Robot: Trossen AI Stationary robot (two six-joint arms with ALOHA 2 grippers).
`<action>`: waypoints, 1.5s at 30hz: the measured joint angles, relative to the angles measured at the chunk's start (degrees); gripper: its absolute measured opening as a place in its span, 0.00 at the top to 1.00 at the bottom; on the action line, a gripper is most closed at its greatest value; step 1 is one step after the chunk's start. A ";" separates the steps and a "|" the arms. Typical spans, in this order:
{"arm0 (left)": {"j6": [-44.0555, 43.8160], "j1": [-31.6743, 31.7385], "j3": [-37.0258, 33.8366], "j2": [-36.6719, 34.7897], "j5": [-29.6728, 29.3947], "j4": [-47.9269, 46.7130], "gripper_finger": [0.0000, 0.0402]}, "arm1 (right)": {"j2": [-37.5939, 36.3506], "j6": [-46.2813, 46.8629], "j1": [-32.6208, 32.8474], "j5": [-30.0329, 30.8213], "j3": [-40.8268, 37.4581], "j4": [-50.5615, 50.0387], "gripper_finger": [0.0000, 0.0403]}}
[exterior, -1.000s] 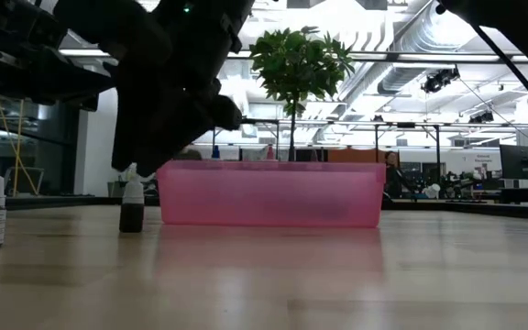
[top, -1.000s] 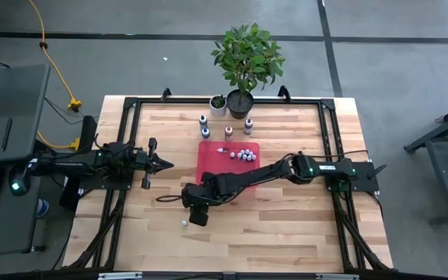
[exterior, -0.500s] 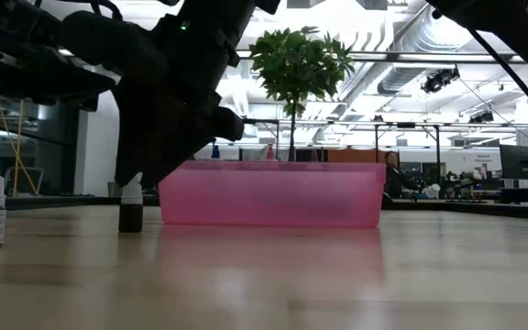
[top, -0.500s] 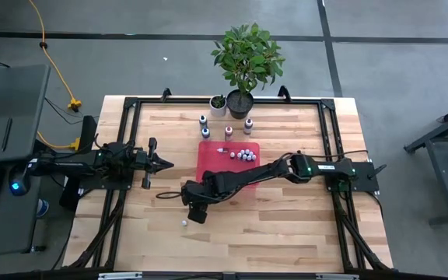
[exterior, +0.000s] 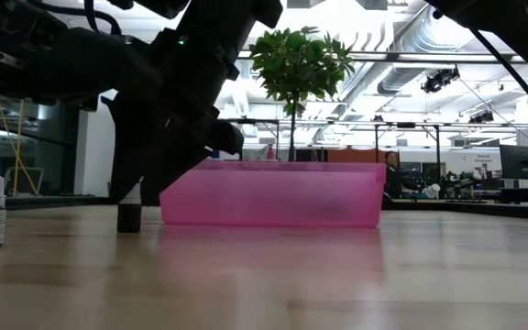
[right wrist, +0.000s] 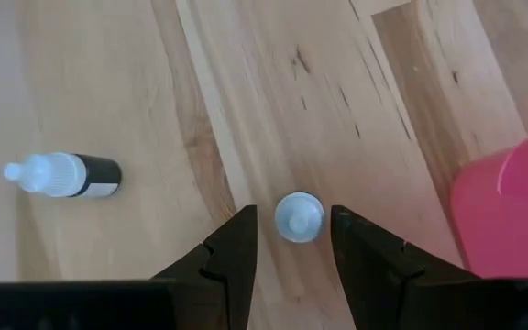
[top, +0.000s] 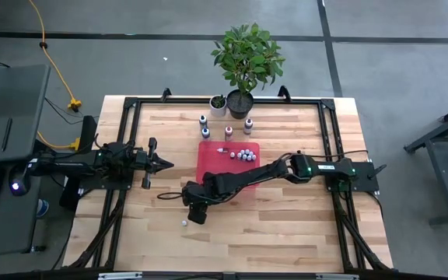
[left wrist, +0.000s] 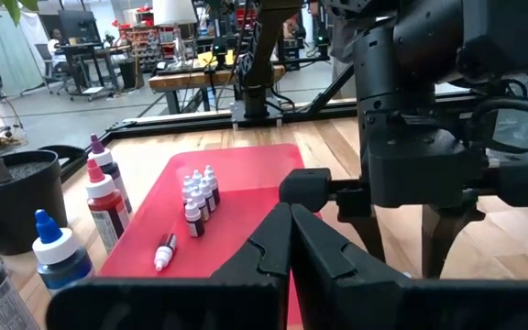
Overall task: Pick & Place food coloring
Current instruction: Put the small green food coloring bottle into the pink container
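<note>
From above, several bottles (top: 242,154) are already standing in the red tray (top: 212,166) mid-counter while the right gripper (top: 196,213) is hovering beside it; at the right wrist, spread jaws are flanking an upright bottle (right wrist: 298,217), not yet pinching.

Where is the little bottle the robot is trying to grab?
In the right wrist view, the small bottle stands upright on the wooden table between the open fingers of the right gripper, just off the red tray, with another bottle standing nearby.
</note>
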 joint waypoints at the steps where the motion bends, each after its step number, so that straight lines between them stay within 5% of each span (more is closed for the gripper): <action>1: 0.01 0.00 0.00 0.00 -0.01 0.00 1.00 | -0.01 0.00 0.00 0.00 0.00 0.00 0.68; 20: 0.00 0.01 0.01 -0.01 0.00 0.00 1.00 | -0.02 -0.04 0.00 0.44 0.11 1.16 0.68; 34: -0.01 0.02 0.00 -0.02 0.01 0.00 1.00 | -0.11 -0.17 0.00 0.46 0.20 0.64 0.87; 45: -0.01 0.02 0.01 -0.02 0.00 0.00 1.00 | -0.41 -0.19 0.00 -0.48 0.24 -0.34 0.89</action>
